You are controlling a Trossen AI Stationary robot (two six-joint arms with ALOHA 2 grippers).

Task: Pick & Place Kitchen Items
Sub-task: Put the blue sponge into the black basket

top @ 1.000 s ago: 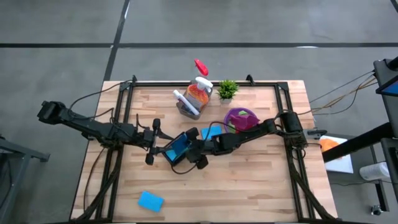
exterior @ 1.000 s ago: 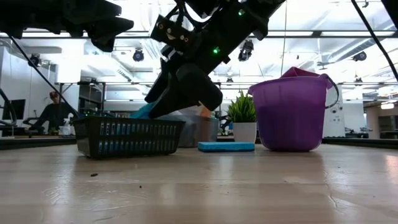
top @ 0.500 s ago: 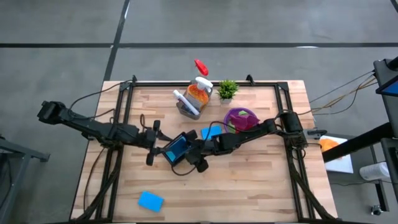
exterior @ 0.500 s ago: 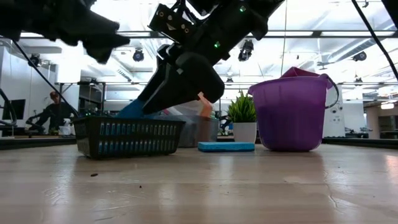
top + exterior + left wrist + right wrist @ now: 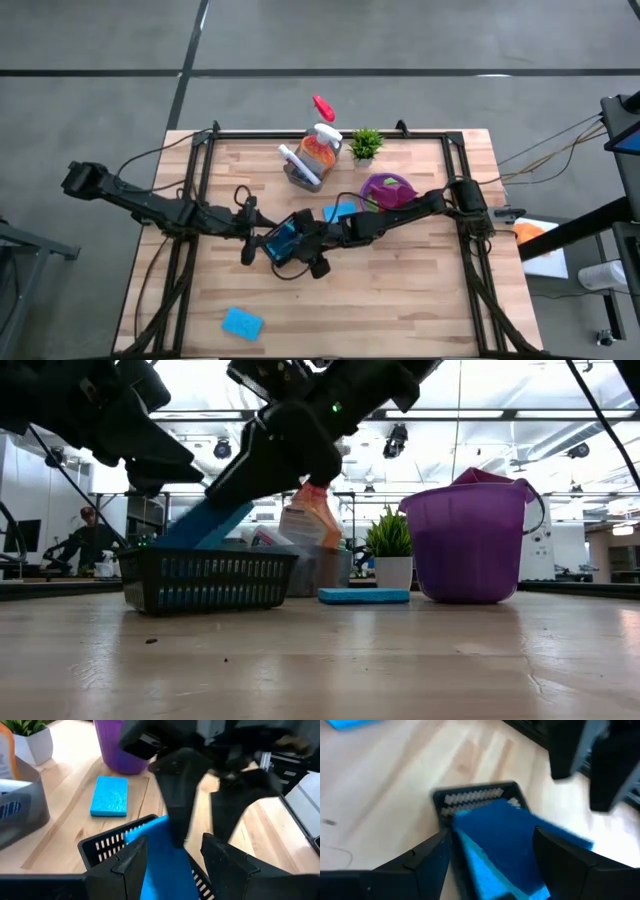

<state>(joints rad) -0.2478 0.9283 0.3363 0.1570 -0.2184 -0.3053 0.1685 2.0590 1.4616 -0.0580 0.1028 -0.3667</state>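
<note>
A blue sponge [image 5: 205, 525] stands tilted over a black slatted basket [image 5: 210, 580] at the table's middle, its lower end inside. My right gripper [image 5: 308, 250] is part open at it. My left gripper [image 5: 252, 240] is open just left of the basket. Its fingers stand on either side of the sponge [image 5: 165, 860] in the left wrist view, and I cannot tell if they touch it. A second blue sponge [image 5: 340, 212] lies flat beside the purple bucket [image 5: 388, 190]. A third [image 5: 242, 322] lies near the table's front edge. My right gripper has its two fingers open at the blue sponge's upper end. The fingers slant down from the table's right. The sponge is tilted, its lower end [image 5: 175, 545] down inside the basket.
A grey caddy [image 5: 303, 172] with an orange spray bottle [image 5: 318, 148] stands at the back, a small potted plant [image 5: 366, 143] beside it. A red thing [image 5: 323, 107] lies beyond the table's far edge. A person [image 5: 85, 540] sits far off in the room.
My right gripper has moved a little at the blue sponge, which still stands tilted with its lower end in the basket. My left gripper has come down, close up to the basket.
</note>
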